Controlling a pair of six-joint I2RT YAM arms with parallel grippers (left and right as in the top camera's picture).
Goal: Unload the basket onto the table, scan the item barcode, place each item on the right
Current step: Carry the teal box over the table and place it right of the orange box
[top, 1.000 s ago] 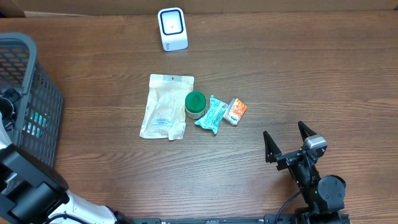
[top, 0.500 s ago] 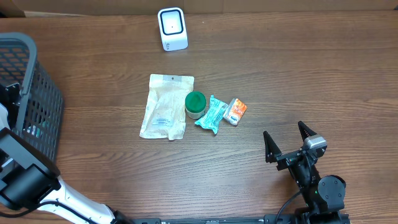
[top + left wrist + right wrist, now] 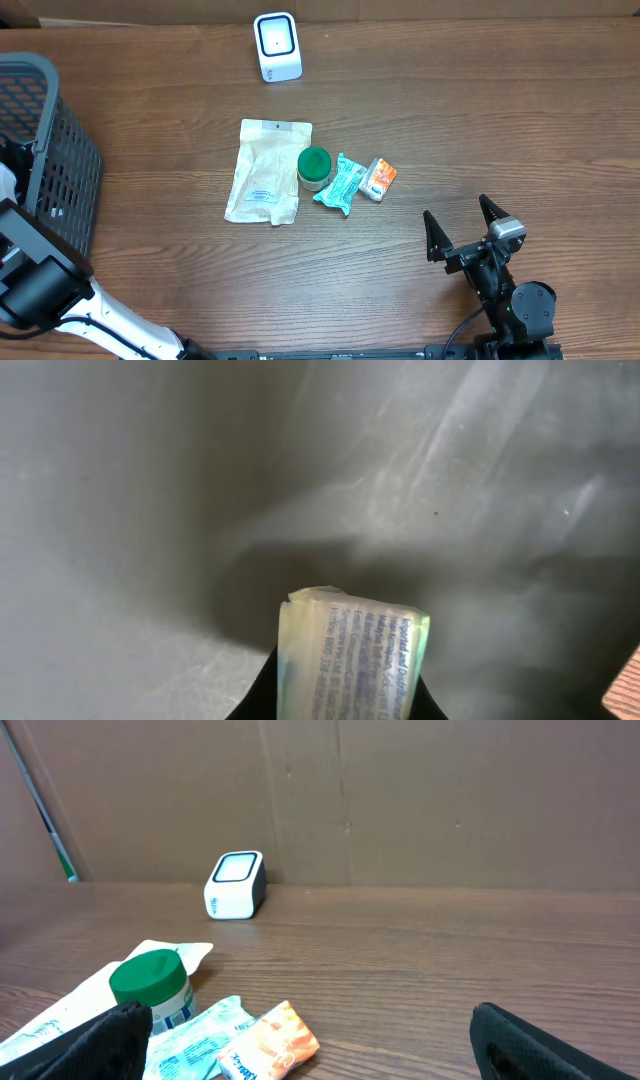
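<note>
Left wrist: pinching a pale printed plastic packet (image 3: pixel 350 650) in closed left end effector (image 3: pixel 340 702); overhead: holding right end effector (image 3: pixel 456 210) spread wide, empty, well apart from white boxy scanner (image 3: pixel 277 46).

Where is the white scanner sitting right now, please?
In the overhead view the white scanner stands at the table's far edge, left of centre, apart from and beyond the beige pouch and green-lidded jar.
</note>
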